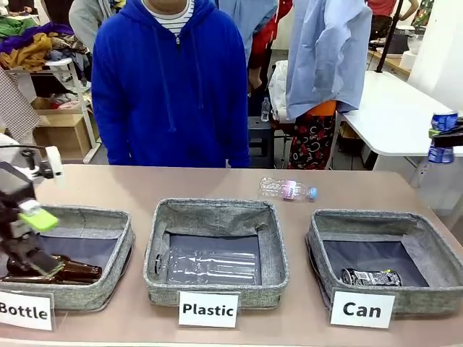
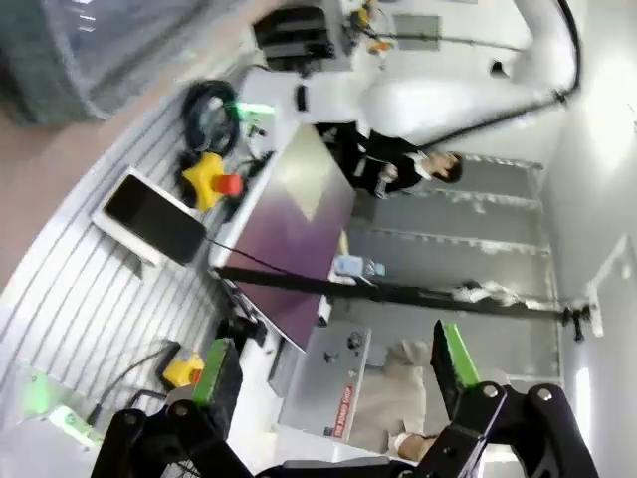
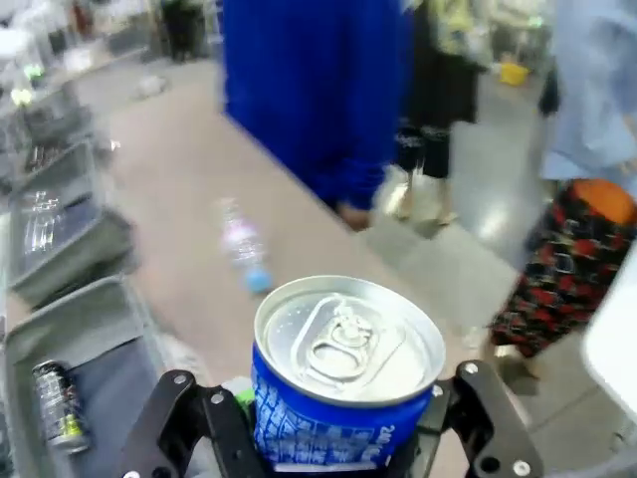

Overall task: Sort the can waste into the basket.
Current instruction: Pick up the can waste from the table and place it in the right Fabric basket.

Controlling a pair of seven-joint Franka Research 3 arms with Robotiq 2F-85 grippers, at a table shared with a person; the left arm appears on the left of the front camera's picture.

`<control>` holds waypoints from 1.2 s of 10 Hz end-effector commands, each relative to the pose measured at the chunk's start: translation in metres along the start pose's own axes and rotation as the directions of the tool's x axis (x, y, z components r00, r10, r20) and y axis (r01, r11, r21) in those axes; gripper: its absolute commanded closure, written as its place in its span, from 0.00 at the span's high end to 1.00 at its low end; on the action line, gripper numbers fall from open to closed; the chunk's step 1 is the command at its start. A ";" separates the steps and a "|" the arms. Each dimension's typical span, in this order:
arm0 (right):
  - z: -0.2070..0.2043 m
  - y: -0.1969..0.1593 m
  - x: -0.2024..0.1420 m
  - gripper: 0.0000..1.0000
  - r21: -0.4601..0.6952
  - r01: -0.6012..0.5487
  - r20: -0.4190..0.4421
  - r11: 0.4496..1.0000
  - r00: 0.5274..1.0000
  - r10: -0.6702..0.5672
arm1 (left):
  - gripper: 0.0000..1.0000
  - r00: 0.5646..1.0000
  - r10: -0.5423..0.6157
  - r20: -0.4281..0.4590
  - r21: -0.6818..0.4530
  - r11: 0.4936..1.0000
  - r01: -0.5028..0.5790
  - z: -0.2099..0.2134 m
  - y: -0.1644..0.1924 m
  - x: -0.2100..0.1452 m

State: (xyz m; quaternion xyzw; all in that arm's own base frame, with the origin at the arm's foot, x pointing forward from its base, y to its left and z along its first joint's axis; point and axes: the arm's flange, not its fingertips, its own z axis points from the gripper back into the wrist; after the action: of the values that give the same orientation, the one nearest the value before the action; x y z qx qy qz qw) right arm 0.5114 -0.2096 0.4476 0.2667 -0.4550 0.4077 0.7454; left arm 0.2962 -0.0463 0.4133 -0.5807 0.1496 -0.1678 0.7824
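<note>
Two cans to sort. Black can [image 1: 370, 277] already lying on its side in the "Can" basket [image 1: 434, 256], at the front near the label. Blue-and-white can [image 3: 343, 383] up in the air at the far right, well above and beyond that basket, upright, silver top and pull tab facing up. Judged light and likely empty, thin-walled, smooth and a little slippery; easily dented by a hard squeeze. Best held across the round side wall around mid-height, as now, with gentle pressure. Right gripper [image 3: 328, 438] clenched on this can, fingers [image 3: 214, 428] pressing opposite sides of the blue wall, spread to the can's width. Left gripper [image 2: 328, 383] over the "Bottle" basket [image 1: 119, 249] on the left of the bench, fingers parted wide, green pads well apart, nothing between them. Brown glass bottle [image 1: 69, 272] in that basket. Clear plastic bottle [image 1: 288, 189] loose on the bench [image 1: 217, 189], behind the middle basket.
</note>
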 end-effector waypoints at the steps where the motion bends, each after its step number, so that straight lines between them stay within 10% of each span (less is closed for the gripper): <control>1: 0.019 0.069 0.022 0.00 0.187 -0.110 -0.098 0.976 0.987 0.130 | 1.00 0.974 0.050 0.221 0.064 0.996 -0.065 -0.002 0.034 0.006; 2: 0.022 0.098 0.020 0.00 0.324 -0.159 -0.152 0.932 0.964 0.217 | 1.00 1.000 0.000 0.000 0.000 1.000 0.000 0.000 0.000 0.000; 7: -0.014 0.181 -0.021 0.00 0.660 -0.287 -0.144 0.695 0.859 0.491 | 1.00 1.000 0.000 0.000 0.000 1.000 0.000 0.000 0.000 0.000; 11: -0.031 0.178 -0.015 0.00 0.641 -0.342 -0.043 0.687 0.878 0.477 | 1.00 1.000 0.000 0.000 0.000 1.000 0.000 0.000 0.000 0.000; 12: -0.034 0.177 -0.014 0.35 0.623 -0.360 -0.028 0.695 0.877 0.479 | 1.00 1.000 0.000 0.000 0.000 1.000 0.000 0.000 0.000 0.000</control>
State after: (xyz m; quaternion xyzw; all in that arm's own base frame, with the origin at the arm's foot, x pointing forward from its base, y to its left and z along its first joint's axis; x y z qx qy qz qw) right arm 0.3669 -0.0969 0.4263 0.3434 -0.2514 0.7093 0.5619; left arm 0.2983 -0.0494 0.4123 -0.5806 0.1477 -0.1699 0.7825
